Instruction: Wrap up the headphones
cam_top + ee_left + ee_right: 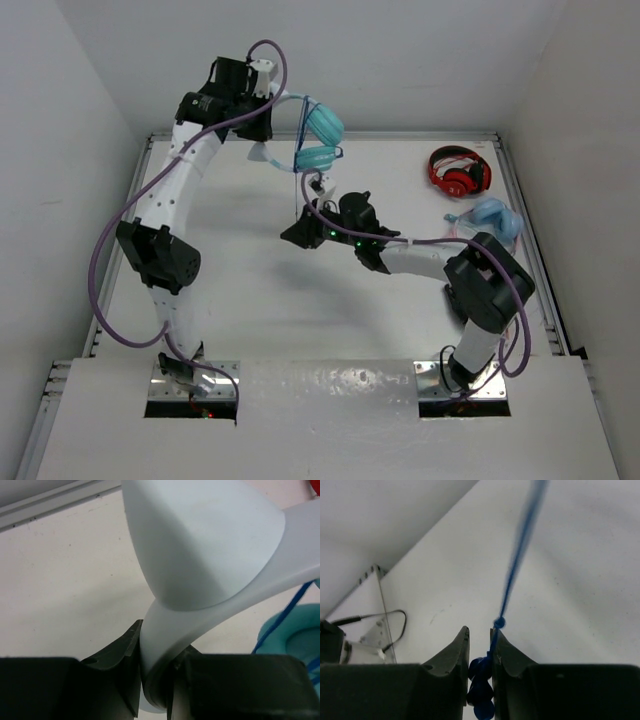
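My left gripper [152,680] clamps the headband [200,555], holding the headphones [322,125] above the table's [250,300] far edge. My right gripper [480,645] pinches the plug [481,680], cable [515,570] taut. Wrapping looks well along, with only a short length of the cable left to wind.

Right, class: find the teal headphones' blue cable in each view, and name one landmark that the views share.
Top external: the cable hangs at upper centre, from the ear cups down to the right arm's jaws.
Left wrist: a thin blue line at the right edge.
Right wrist: it runs from top centre down between the jaws.
Shared landmark: the white table.
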Controlling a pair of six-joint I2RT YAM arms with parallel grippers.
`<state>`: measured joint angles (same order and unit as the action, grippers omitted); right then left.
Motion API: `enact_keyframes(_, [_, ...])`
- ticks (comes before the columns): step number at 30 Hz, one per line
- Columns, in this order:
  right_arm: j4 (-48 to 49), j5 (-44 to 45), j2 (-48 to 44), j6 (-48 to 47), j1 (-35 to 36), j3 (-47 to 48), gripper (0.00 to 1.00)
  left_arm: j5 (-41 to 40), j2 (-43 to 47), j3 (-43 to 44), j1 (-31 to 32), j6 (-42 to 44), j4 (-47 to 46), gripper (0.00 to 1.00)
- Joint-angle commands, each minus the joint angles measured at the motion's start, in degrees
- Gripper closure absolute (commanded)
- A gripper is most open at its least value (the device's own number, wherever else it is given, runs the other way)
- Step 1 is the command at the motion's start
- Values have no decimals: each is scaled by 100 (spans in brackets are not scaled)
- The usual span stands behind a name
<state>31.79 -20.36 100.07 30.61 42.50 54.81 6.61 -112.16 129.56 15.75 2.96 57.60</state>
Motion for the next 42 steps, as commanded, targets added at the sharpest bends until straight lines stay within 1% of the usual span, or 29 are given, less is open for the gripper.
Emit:
enact_keyframes(1, [1529,41,-84,1279,-514,-618,92,437,581,281,-2,-6,-215,100])
enact_keyframes(2, [2071,-64,-58,1594,-645,-716,94,551,599,281,-2,20,-214,100])
enact_keyframes(4, [2471,-231,3,1798,-752,-849,95,753,660,281,-2,81,-223,100])
enact_keyframes(5, [2646,-327,38,1912,-813,-840,94,1041,678,281,-2,186,-232,100])
enact_keyframes(7, [2771,-626,161,1975,-936,-779,95,1376,722,281,-2,318,-241,100])
enact_keyframes(8, [2910,-723,214,2071,-998,-761,95,1743,730,281,-2,458,-206,100])
enact_keyframes(11, [3139,-1136,451,2151,-1270,-594,95,2483,809,272,-2,705,-127,100])
enact_keyframes(12, [3149,-1233,495,2107,-1314,-463,95,2677,827,272,-2,801,-83,100])
enact_keyframes(13, [3123,-1399,531,2029,-1341,-384,96,3131,827,246,7,1046,-30,100])
enact_keyframes(15, [2886,-1540,522,1669,-1402,-120,96,3494,862,132,51,1267,180,100])
enact_keyframes(16, [2824,-1741,487,1572,-1437,-41,96,3757,862,96,86,1582,285,100])
enact_keyframes(17, [2728,-1822,452,1423,-1533,29,96,3812,871,18,95,1724,469,100])
enact_keyframes(18, [2692,-1892,417,1369,-1595,135,96,3778,880,-18,104,1812,523,100])
enact_keyframes(21, [2491,-2112,163,1053,-1868,171,92,3427,906,-202,130,2217,726,100])
enact_keyframes(22, [2342,-2165,75,896,-1938,179,91,3260,915,-255,139,2470,778,100])
enact_keyframes(24, [1553,-2218,-250,141,-2009,267,91,3005,906,-413,174,2674,937,100])
enact_keyframes(25, [1228,-2235,-356,-114,-2009,328,90,2595,898,-475,253,2814,954,100])
enact_keyframes(26, [659,-2314,-505,-543,-2009,390,89,2391,871,-554,306,2911,998,100])
enact_keyframes(27, [418,-2358,-558,-687,-2009,521,88,2215,854,-728,350,2990,1016,100])
enact_keyframes(28, [-54,-2376,-611,-836,-2009,574,88,1891,845,-817,437,3121,1033,100])
enact_keyframes(29, [-242,-2402,-681,-1098,-2009,610,88,1757,810,-992,490,3175,1034,100])
enact_keyframes(31, [-602,-2429,-734,-1302,-2009,567,88,1494,792,-1212,578,3237,920,100])
enact_keyframes(35, [-841,-2403,-831,-1391,-2009,207,89,1194,722,-1749,754,3307,542,100])
enact_keyframes(38, [-727,-2183,-849,-1312,-2009,-311,90,992,652,-2267,903,3395,130,100])
enact_keyframes(41, [-604,-1946,-718,-1277,-2009,-663,91,623,573,-2899,1131,3395,-503,100])
enact_keyframes(42, [-569,-1919,-656,-1251,-2000,-734,91,361,546,-3040,1184,3360,-661,100])
